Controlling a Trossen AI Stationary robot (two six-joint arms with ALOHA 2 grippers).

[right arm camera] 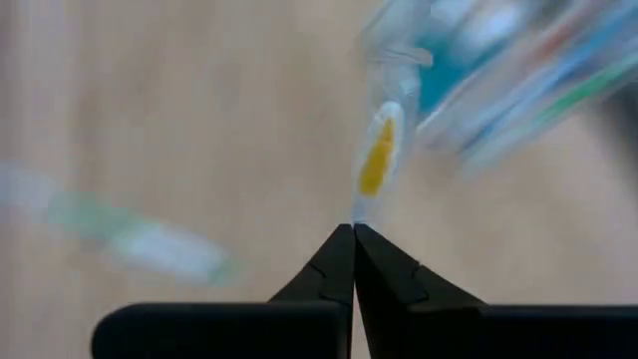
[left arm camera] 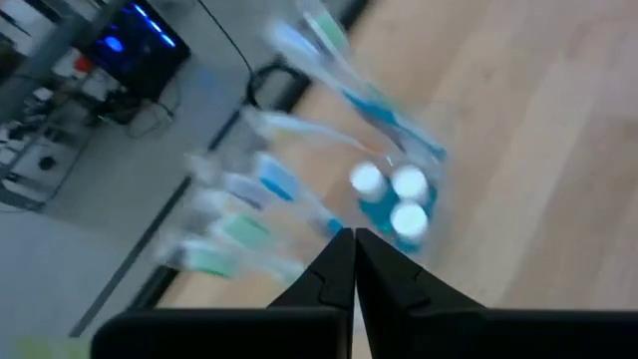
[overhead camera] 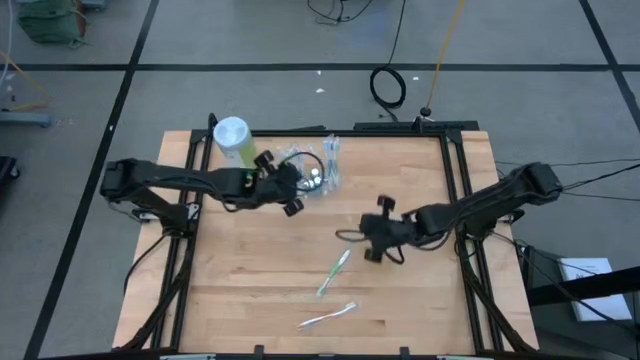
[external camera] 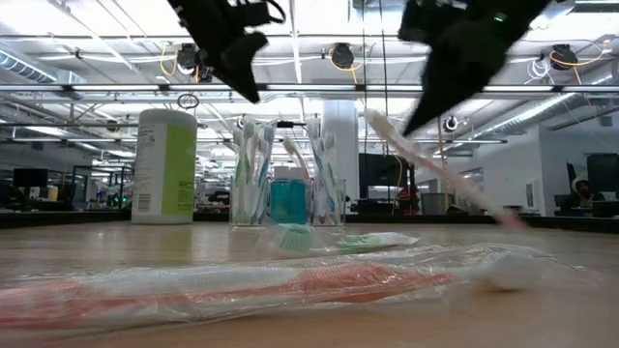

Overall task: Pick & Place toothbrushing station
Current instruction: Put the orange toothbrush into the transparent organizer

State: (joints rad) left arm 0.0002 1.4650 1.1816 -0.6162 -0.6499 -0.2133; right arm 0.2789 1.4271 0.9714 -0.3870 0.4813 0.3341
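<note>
The green canister (overhead camera: 232,138) is seen at the table's far left. Just beside it stands the toothbrushing station (overhead camera: 318,172), over which the left gripper (overhead camera: 290,190) is held pinched shut (empty). A yellow-handled toothbrush (right arm camera: 377,160) is clamped in the right gripper (overhead camera: 374,240).

Under the matt black plastic fingers (left arm camera: 344,261) of the left gripper (overhead camera: 291,190) stood a clear glossy plastic holder (overhead camera: 318,172), the table (overhead camera: 250,280) was smooth pale wood with a dull sheen, and the toothbrush (external camera: 242,285) lying there wore crinkled, shiny clear film.
</note>
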